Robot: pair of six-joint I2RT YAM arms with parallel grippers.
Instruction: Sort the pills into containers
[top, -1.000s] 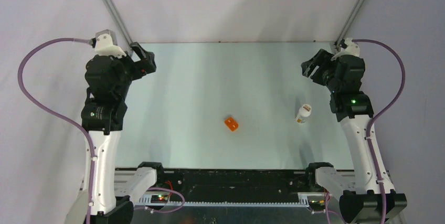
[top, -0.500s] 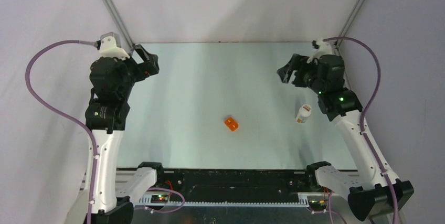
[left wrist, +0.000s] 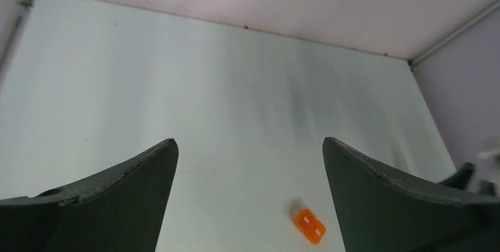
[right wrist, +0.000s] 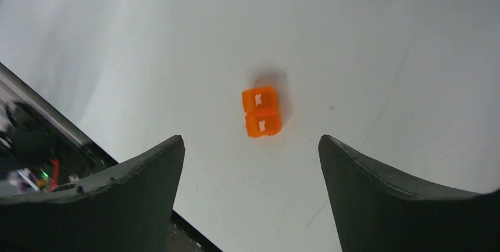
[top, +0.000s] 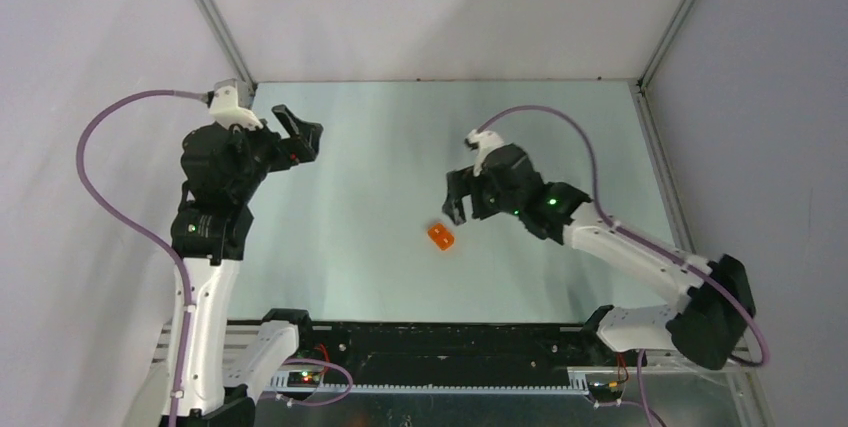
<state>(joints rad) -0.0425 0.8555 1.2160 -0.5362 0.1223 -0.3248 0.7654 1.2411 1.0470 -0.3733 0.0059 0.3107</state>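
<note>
The orange translucent box [top: 441, 236] lies on the pale table [top: 380, 157] near the middle front. It has two compartments side by side, each with a small white mark. It also shows in the left wrist view [left wrist: 309, 226] and in the right wrist view [right wrist: 260, 111]. My right gripper [top: 456, 205] hangs open just behind and right of the box, empty [right wrist: 250, 140]. My left gripper [top: 301, 137] is open and empty at the far left, well away from the box [left wrist: 249, 141]. The white pill bottle is hidden. No loose pills show.
The black rail [top: 440, 332] with cables runs along the table's front edge and shows in the right wrist view [right wrist: 35, 146]. Grey walls and metal frame posts [top: 210, 17] bound the back and sides. The right arm [top: 620, 247] stretches across the table's right half.
My right arm has swung from the back right corner to the middle, above the orange box, and now covers where the white bottle stood. My left gripper has shifted slightly right and forward.
</note>
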